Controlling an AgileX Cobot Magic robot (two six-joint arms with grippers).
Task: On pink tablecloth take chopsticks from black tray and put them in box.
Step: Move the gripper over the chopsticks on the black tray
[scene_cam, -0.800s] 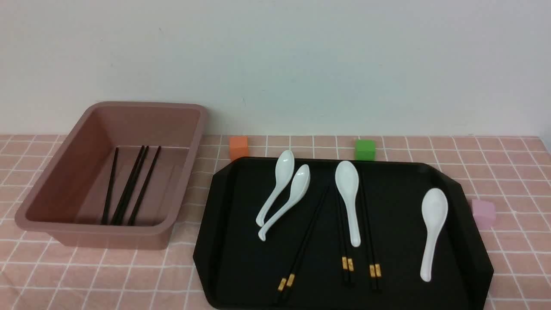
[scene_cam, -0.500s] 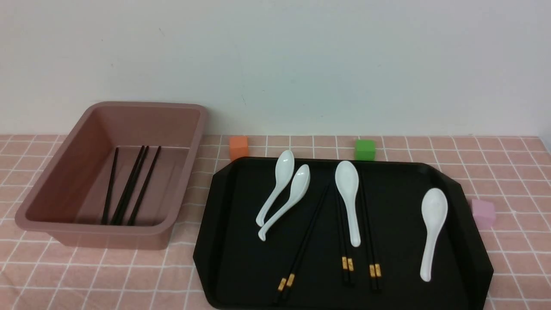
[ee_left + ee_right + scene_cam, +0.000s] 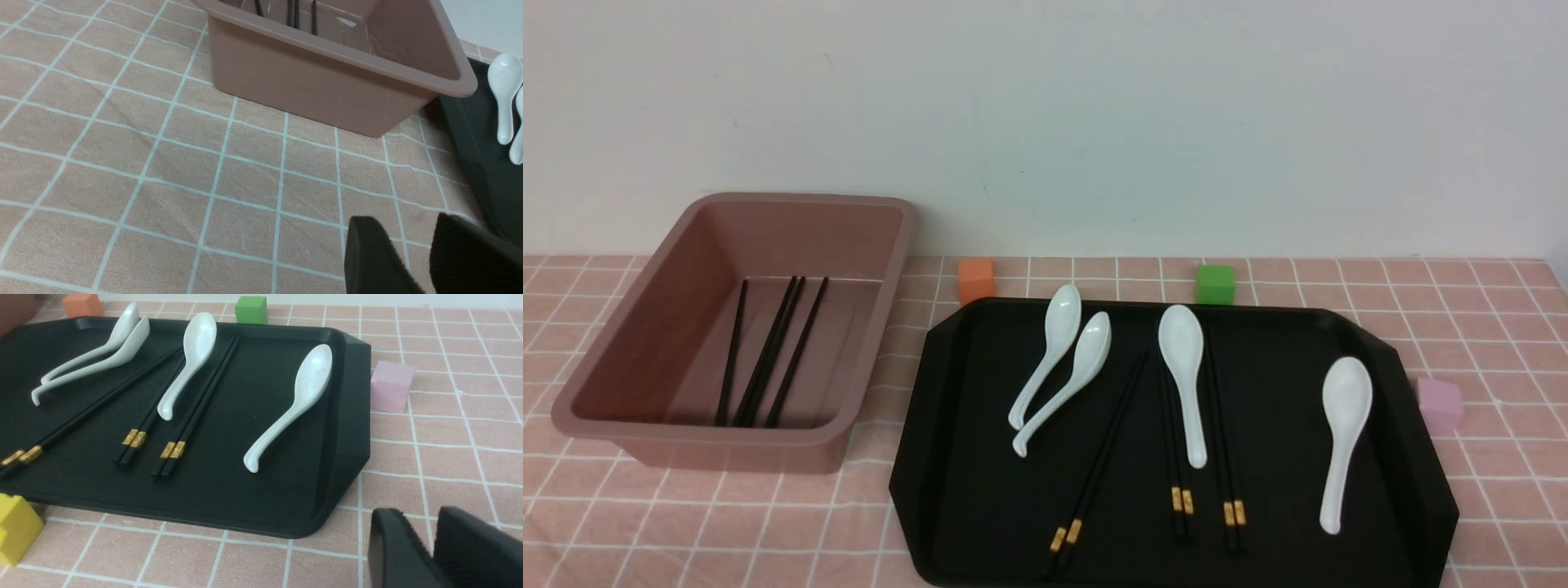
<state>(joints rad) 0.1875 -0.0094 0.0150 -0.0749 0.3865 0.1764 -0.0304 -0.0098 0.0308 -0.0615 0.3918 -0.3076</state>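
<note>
On the black tray (image 3: pixel 947 457), three pairs of chopsticks (image 3: pixel 1098 465) lie among four white spoons (image 3: pixel 1188 384) (the middle spoon rests across one pair). Four more chopsticks are in the box (image 3: pixel 727 449), just left of the tray on the pink tablecloth (image 3: pixel 1486 343). Left gripper (image 3: pixel 408 228) hovers over cloth near the box, right gripper (image 3: pixel 425 526) by the tray's corner. Both are slightly spread, holding nothing.

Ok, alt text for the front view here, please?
A glossy black tray holds three pairs of gold-banded chopsticks and four white soup spoons; left of it, a dusty-pink box contains four loose chopsticks. Both sit on a pink grid tablecloth, with an orange cube, a green cube and a pink cube beside the tray; no arm shows.
</note>
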